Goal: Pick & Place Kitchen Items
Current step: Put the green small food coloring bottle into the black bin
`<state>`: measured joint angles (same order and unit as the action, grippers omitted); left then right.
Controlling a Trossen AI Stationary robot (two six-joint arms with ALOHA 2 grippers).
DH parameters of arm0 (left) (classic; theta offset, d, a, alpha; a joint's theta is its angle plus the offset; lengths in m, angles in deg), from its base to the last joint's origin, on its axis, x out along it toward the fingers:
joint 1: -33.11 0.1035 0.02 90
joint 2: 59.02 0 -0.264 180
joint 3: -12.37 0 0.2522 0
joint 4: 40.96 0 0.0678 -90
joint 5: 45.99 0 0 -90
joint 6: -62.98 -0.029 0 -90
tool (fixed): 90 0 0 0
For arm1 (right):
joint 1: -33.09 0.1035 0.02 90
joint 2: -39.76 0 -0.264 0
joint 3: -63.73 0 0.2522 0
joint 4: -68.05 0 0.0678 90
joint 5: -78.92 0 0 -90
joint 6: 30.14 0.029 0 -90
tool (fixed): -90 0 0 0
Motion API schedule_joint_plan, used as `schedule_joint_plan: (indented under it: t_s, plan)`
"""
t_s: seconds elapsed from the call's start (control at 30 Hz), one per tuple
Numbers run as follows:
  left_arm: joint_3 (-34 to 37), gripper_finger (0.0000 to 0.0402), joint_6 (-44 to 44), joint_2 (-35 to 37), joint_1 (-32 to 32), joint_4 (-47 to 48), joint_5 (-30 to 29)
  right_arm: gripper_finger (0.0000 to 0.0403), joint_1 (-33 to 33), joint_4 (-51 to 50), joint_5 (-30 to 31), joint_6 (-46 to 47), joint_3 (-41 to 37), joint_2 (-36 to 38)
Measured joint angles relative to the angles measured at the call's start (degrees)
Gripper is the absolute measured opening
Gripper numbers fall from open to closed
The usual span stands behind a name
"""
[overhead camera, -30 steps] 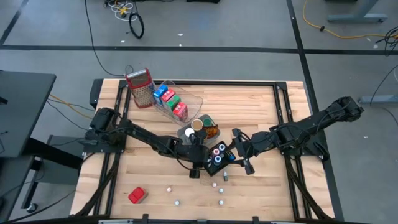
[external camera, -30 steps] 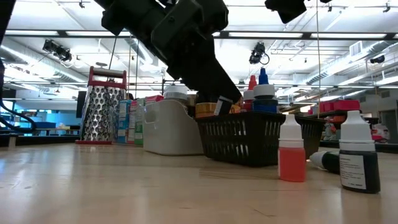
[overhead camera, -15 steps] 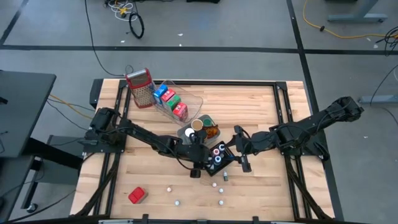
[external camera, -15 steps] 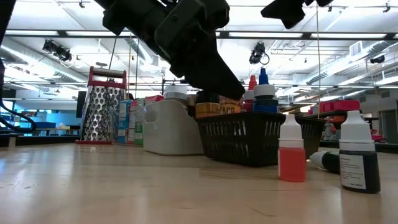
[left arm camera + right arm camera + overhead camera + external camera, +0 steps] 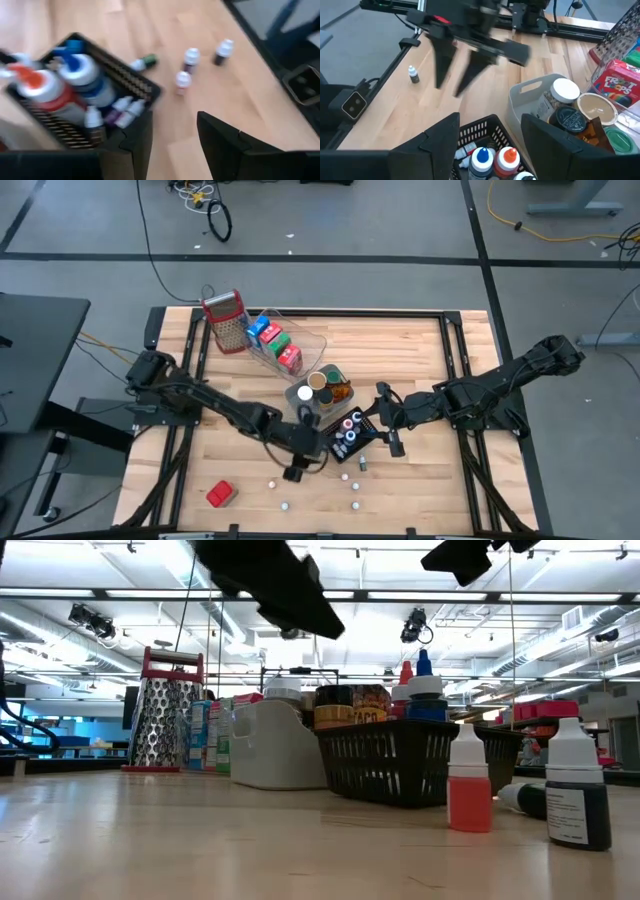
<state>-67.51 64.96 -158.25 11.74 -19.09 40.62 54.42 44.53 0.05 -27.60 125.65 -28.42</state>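
A black mesh basket [image 5: 341,448] stands mid-table and holds small bottles with red and blue caps [image 5: 60,82]. My left gripper [image 5: 294,471] hangs open above the table, just to the basket's near-left, with nothing between its fingers [image 5: 172,125]. It also shows open in the right wrist view [image 5: 455,85]. My right gripper [image 5: 392,442] stands open over the basket's right edge [image 5: 490,131], holding nothing. Several small dropper bottles [image 5: 183,80] stand or lie on the wood near the basket. Two of them stand close in the low view [image 5: 468,785].
A grey bin [image 5: 305,392] with jars stands just beyond the basket. A clear tray [image 5: 312,340] with cartons and a grater with a red top [image 5: 225,320] stand at the far left. A red item [image 5: 220,493] lies near the front left edge.
My left gripper has drawn back from over the black basket toward the table's near-left and risen. A small bottle that showed at its fingertips over the basket is no longer there. The basket has stayed in place.
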Motion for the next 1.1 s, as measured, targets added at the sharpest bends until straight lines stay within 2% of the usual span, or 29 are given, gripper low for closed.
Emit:
schedule_joint_plan:
  t_s: [0.2, 0.37, 0.53, 0.63, 0.73, 0.93, 1.1]
  plan:
    - [-0.06, 0.0160, -1.16, 0.01, -3.44, -1.88, -0.55, 0.0223, 0.00, -0.19, 0.00, 1.12, 0.00, 0.00]
    - [-0.67, 0.0160, 1.84, 3.46, -3.89, -0.87, -2.11, 0.0223, 0.34, -0.38, -0.26, 3.59, 0.00, -0.56]
    - [-0.67, 0.0160, -2.91, 8.68, -4.71, 2.73, -9.16, 0.0223, 3.92, 0.79, -5.95, 8.99, 0.00, -6.88]
    - [-0.67, 0.0160, -5.44, 11.60, -4.99, 4.95, -14.90, 0.0223, 7.08, 2.55, -8.13, 5.39, 0.00, -11.63]
    - [-0.67, 0.0160, -6.26, 13.44, -4.99, 6.07, -18.23, 0.0223, 9.67, 4.35, -9.19, 1.14, 0.00, -14.90]
    - [-0.69, 0.0160, -8.59, 14.96, -4.93, 6.33, -18.69, 0.0223, 13.51, 4.07, -9.14, -1.42, 0.00, -20.24]
    - [-0.69, 0.0160, -12.32, 14.96, -4.74, 6.25, -20.13, 0.0223, 15.37, 0.53, -9.05, -14.22, 0.00, -25.96]
